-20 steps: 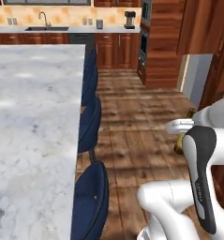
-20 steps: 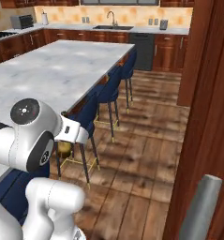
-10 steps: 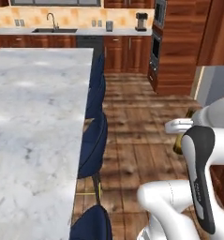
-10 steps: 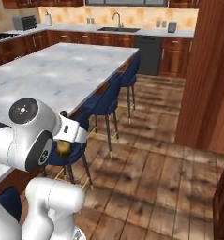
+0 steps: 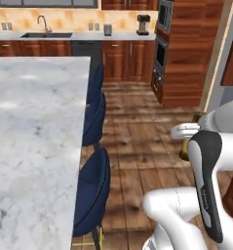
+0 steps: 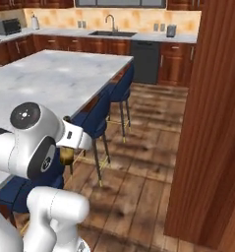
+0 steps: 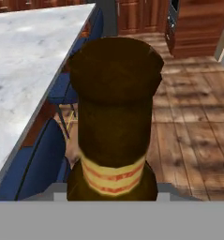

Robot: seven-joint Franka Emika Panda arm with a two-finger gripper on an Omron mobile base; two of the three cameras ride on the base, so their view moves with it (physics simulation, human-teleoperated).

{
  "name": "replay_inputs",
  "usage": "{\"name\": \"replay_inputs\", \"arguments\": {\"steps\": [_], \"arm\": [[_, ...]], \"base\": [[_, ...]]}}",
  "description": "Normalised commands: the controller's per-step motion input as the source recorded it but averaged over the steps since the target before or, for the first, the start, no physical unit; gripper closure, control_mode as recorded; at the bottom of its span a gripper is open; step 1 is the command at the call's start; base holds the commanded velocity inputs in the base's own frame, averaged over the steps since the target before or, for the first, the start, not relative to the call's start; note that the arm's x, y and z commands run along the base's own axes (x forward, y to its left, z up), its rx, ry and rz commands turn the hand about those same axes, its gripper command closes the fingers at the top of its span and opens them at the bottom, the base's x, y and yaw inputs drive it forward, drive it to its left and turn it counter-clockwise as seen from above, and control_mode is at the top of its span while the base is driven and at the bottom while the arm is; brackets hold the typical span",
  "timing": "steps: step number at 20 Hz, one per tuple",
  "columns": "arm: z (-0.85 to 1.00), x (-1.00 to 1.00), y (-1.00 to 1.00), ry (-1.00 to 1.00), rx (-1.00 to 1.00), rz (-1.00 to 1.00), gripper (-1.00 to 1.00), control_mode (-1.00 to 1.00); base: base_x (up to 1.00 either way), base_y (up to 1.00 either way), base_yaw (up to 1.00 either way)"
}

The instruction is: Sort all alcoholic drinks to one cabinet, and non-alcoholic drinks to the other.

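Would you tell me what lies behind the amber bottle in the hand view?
Behind the amber bottle lie the marble island counter, blue stools and plank floor. The bottle covers the floor directly behind it and the end effector's fingertips.

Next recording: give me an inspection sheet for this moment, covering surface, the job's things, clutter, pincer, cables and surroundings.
Surface: marble island top, bare where visible.
Job's things: dark amber bottle, banded neck, close before the hand camera.
Clutter: nothing seen.
Pincer: shut on the amber bottle; fingertips hidden.
Cables: nothing seen.
Surroundings: blue stools along the island, wood floor, sink counter, wall oven, reddish-brown cabinet side.
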Motion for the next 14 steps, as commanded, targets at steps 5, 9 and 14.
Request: {"name": "replay_inputs", "arguments": {"steps": [5,9,14], "arm": [[0.00,0.00,0.00,0.00,0.00,0.00,1.00,1.00],[0.00,0.00,0.00,0.00,0.00,0.00,1.00,1.00],[0.00,0.00,0.00,0.00,0.00,0.00,1.00,1.00]], "base": [[0.35,-0.33,-0.39],[0.10,-0.30,-0.56],[0.13,-0.25,-0.63]]}}
